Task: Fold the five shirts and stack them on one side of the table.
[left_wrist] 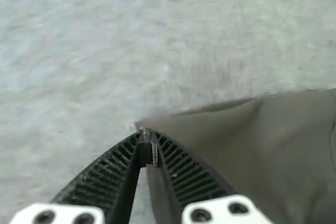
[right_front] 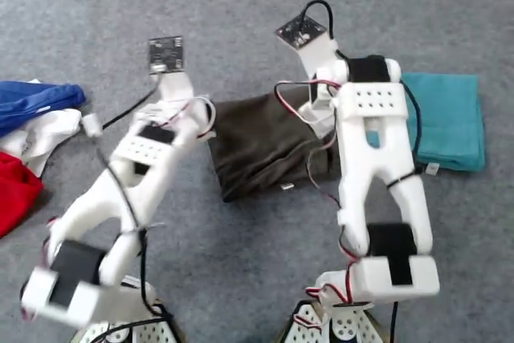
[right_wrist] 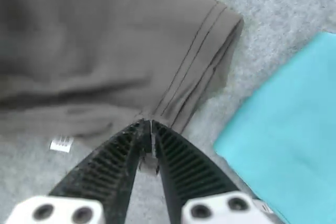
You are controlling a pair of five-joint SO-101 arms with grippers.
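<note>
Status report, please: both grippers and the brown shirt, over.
Left gripper shut on corner of brown shirt. Right gripper shut on its sleeve hem. Teal shirt folded, apart from it. No obstacle seen.

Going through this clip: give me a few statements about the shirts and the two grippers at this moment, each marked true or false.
1. The left gripper is shut on a corner of the brown shirt. True.
2. The right gripper hangs open over the teal shirt. False: it is shut on the brown shirt's hem, and the teal shirt lies beside it.
3. The teal shirt lies folded flat. True.
4. The red shirt is stacked on the teal shirt. False: it lies on the other side of the brown shirt, next to the white shirt and the blue shirt.
</note>
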